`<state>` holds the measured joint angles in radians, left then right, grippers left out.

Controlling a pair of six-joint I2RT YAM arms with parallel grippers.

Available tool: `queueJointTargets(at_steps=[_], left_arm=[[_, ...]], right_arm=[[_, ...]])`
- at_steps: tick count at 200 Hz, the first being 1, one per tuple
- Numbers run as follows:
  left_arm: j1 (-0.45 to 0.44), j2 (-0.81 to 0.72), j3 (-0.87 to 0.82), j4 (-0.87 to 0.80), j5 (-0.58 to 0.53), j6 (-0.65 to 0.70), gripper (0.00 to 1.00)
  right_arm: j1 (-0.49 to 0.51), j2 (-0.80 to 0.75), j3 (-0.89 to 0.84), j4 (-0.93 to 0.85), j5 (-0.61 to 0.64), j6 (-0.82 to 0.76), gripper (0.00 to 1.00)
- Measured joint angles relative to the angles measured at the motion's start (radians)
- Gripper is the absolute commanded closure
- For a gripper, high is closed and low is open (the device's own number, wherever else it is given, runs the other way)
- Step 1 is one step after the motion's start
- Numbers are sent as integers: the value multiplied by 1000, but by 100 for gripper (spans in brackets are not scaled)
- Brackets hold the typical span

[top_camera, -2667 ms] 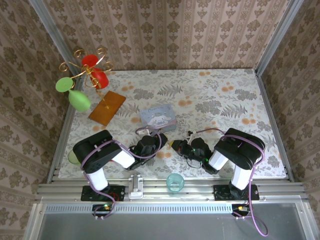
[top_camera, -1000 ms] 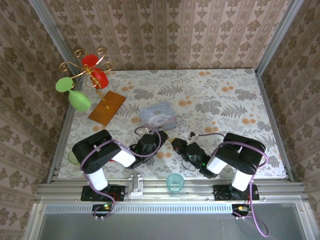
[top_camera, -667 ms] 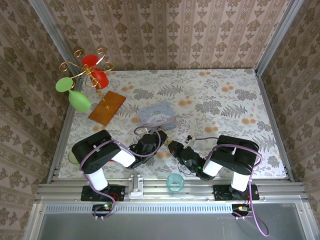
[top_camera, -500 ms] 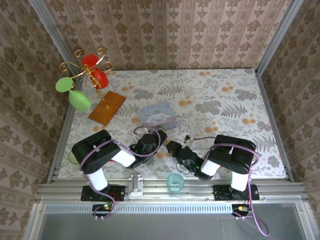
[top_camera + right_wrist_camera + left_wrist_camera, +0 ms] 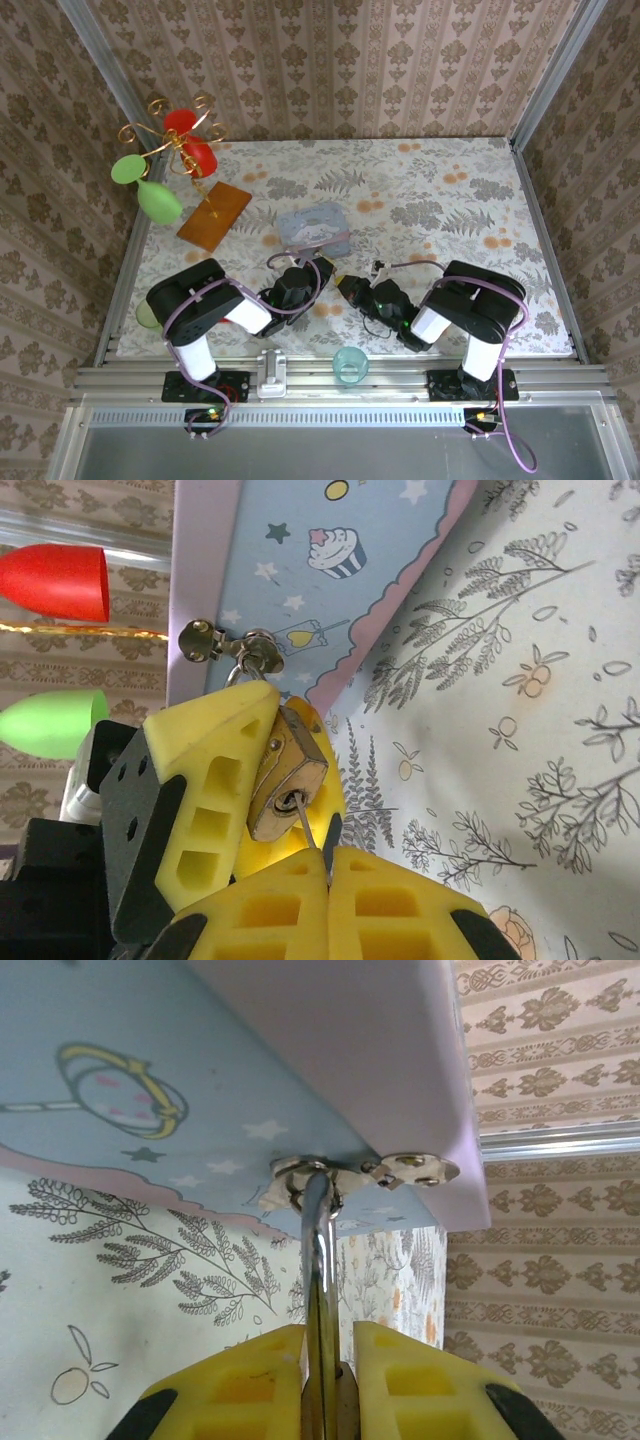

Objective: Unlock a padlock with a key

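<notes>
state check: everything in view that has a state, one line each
padlock: hung through the hasp of the tin, key in keyhole; can't tell if it is unlocked
shackle: threaded through the hasp
key: inserted in the padlock
tin: lid shut
left fingers: shut on the padlock
right fingers: shut on the key
cup: upright

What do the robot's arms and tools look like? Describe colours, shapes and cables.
The left arm and right arm have black rounded joints, white links and looping purple cables. The left tool and right tool carry blocky yellow fingers with rectangular recesses, on black mounts.
</notes>
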<state>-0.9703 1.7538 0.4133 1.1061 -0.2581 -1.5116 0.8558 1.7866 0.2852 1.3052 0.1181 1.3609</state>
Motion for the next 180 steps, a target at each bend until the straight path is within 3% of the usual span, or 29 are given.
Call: queueJointTargets(at_steps=[180], left_arm=[[0,2,-21,29,-9,-8,100]], right_arm=[[-257,38,56,-26,-583,-28,100]])
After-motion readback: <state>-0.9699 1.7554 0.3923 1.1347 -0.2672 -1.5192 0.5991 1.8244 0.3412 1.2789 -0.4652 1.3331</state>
